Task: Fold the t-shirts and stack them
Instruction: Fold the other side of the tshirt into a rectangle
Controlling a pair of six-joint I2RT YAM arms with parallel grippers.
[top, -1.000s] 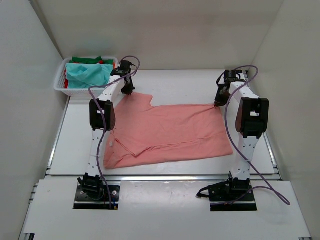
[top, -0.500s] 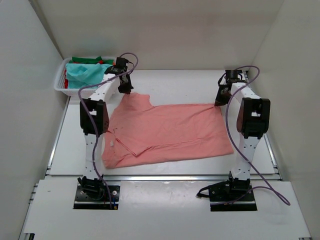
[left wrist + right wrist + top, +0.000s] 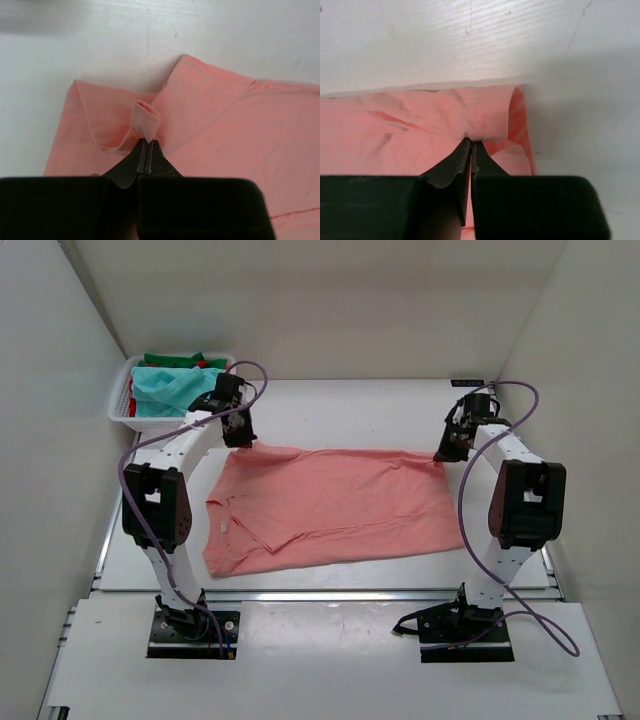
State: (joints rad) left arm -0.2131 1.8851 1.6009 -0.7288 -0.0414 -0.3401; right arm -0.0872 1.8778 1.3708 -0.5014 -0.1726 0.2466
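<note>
Salmon-pink t-shirt (image 3: 335, 505) lies spread on the tabletop (image 3: 350, 410). Left claw (image 3: 148, 142) is clamped tight on its cloth toward the tabletop's far-left corner. Right claw (image 3: 471, 142) is clamped likewise toward the far-right corner.

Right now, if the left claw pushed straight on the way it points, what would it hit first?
The left claw is pinching a fold of the pink shirt, so that cloth comes first. Right under it seems to be the white table, though depth is hard to judge.
</note>
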